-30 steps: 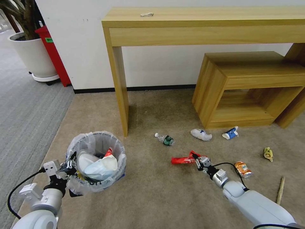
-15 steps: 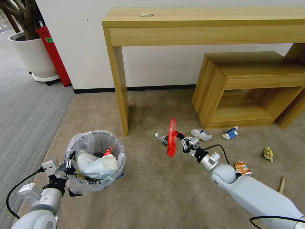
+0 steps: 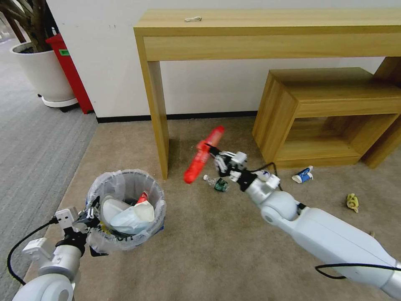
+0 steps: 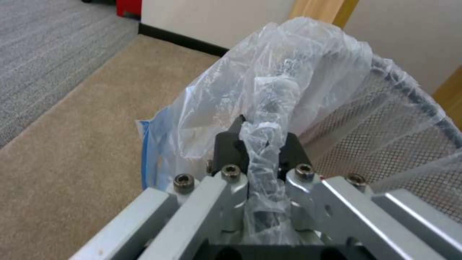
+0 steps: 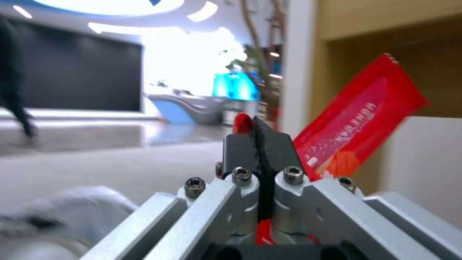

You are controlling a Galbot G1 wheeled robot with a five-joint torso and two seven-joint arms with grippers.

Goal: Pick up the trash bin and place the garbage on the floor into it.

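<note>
The trash bin (image 3: 125, 209) is held up off the beige floor (image 3: 209, 251) at the near left, lined with a white bag and holding a slipper, a mask and a red wrapper. My left gripper (image 3: 90, 215) is shut on its bag-covered rim, which the left wrist view shows pinched between the left gripper (image 4: 260, 133) fingers beside the mesh wall (image 4: 385, 119). My right gripper (image 3: 215, 154) hangs in mid-air to the right of the bin, shut on a long red wrapper (image 3: 203, 155) (image 5: 358, 119). A small bottle (image 3: 217, 183), a blue-white carton (image 3: 303, 174) and a yellowish scrap (image 3: 353, 202) lie on the carpet.
A tall wooden desk (image 3: 267, 29) stands against the wall, its leg (image 3: 158, 117) just behind the bin. A low wooden shelf (image 3: 330, 113) sits at the right. A white planter (image 3: 41, 71) and a red object (image 3: 69, 71) stand on grey ribbed carpet (image 3: 33, 138) at the left.
My right gripper has lifted the red wrapper off the floor and carried it up and leftward, toward the bin. The left gripper and the bin have stayed put.
</note>
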